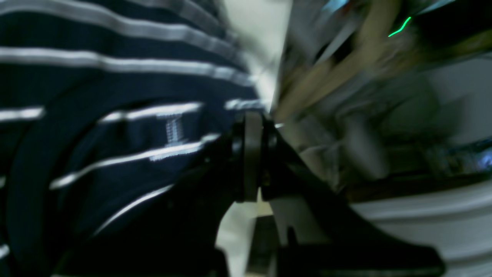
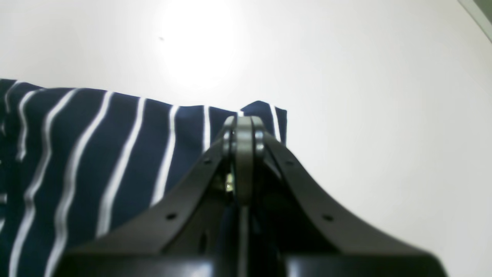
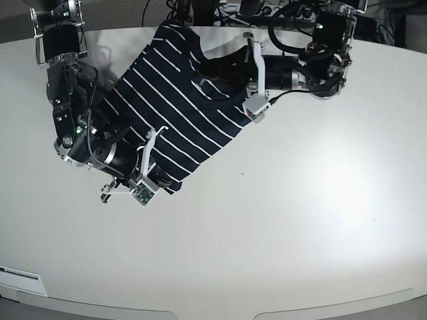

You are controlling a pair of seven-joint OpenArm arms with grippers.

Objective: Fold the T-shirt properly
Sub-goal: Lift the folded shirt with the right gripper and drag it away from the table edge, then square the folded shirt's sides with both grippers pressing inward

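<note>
While the broad white bench [image 3: 300,220] lies bare across most of the base view, the T-shirt [image 3: 170,110] is stretched diagonally over its far left part, navy with thin white stripes, running from the bench's far edge down toward the middle. Both arms hold it at opposite ends. The right gripper [image 2: 243,132] has its jaws pressed together on a corner of the cloth at the near end, with the fabric edge peeking out just beyond the tips and the bench showing pale behind. The left gripper [image 1: 251,154] sits at the far end near the neckline; its view is heavily blurred, but the jaws look closed with striped cloth right against them, so I judge it is pinching the shirt too.

Risks, as I judge them: the right gripper's bite is very close to the corner's edge, so a quick pull could let the cloth slip free and the fold collapse. The blur in the left wrist view suggests fast motion, which could jerk the fabric unevenly. If the two arms travel at different rates the shirt would skew or bunch, leaving a crooked crease. The far part lies close to the bench's rim and the cables [image 3: 293,10] there, where it could snag
</note>
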